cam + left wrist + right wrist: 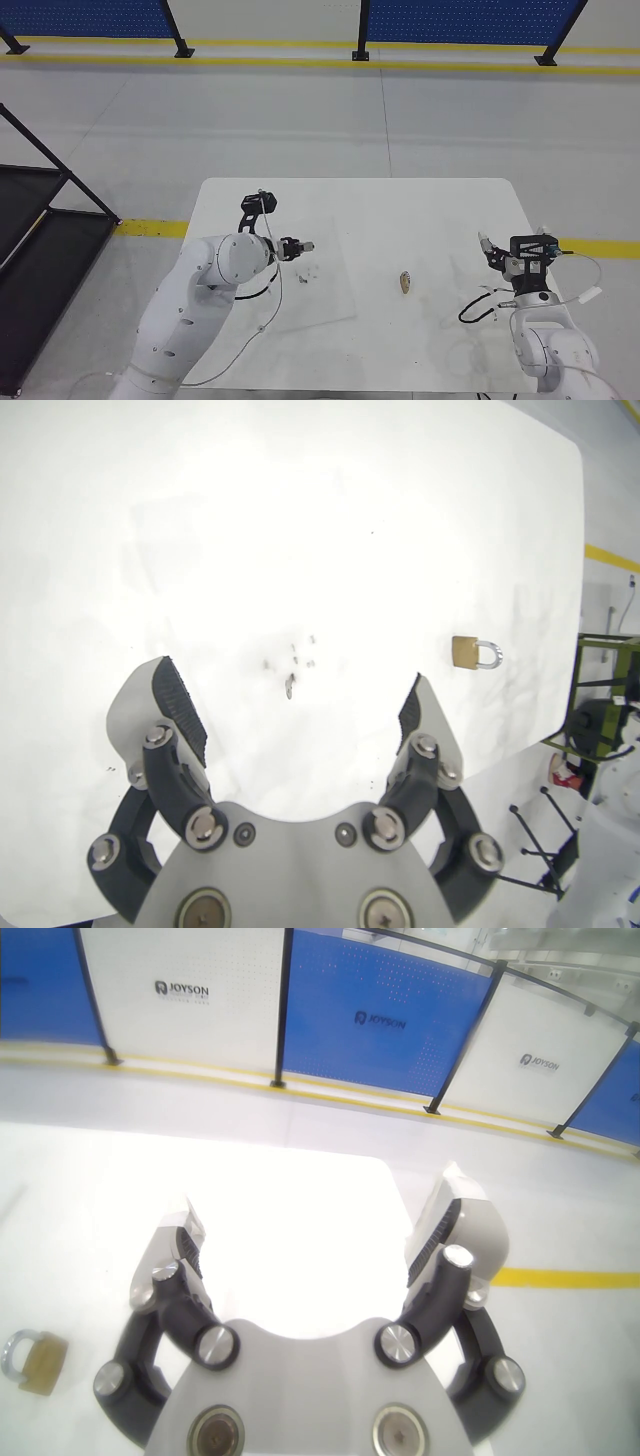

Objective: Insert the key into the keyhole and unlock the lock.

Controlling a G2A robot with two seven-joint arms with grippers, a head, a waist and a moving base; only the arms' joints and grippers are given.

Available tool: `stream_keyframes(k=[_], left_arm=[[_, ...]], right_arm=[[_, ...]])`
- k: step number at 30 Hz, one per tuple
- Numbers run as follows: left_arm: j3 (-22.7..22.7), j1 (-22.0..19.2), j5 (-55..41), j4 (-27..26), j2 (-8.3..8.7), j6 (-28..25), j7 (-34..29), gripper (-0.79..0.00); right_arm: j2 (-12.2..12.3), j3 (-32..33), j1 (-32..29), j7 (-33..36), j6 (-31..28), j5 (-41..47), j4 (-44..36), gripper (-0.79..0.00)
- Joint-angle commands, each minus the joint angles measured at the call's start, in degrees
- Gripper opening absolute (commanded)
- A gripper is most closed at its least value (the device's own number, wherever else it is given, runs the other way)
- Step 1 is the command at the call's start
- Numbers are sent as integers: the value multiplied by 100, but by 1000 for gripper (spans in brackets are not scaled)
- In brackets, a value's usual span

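One brass lock [466, 652], silver-shackled, lies flat on the table [300, 500].

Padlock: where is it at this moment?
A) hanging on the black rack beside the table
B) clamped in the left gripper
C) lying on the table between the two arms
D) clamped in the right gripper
C: the padlock lies flat on the table, apart from the left gripper and the right gripper, which are both open and empty.

free: bare table [430, 220] between key [289, 686] and lock [405, 283] | obstacle: lock, mid-table
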Motion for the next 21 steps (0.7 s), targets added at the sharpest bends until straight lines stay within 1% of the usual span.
stream_keyframes(k=[1, 4, 9, 17, 19, 20, 21], left_arm=[[-17, 69, -129, 34, -3, -3, 5, 0], [-72, 183, -397, 138, -9, 46, 54, 0], [19, 311, -354, 211, -3, 140, 147, 0], [202, 367, -448, 299, -9, 256, 264, 0], [248, 351, -463, 346, -10, 272, 280, -105], [268, 344, -507, 375, -12, 276, 284, -175], [285, 332, -522, 406, -12, 284, 292, -185]], right_arm=[[0, 0, 0, 0, 0, 0, 0, 0], [0, 0, 0, 0, 0, 0, 0, 0], [0, 0, 0, 0, 0, 0, 0, 0], [0, 0, 0, 0, 0, 0, 0, 0], [0, 0, 0, 0, 0, 0, 0, 0], [0, 0, 0, 0, 0, 0, 0, 0], [0, 0, 0, 0, 0, 0, 0, 0]])
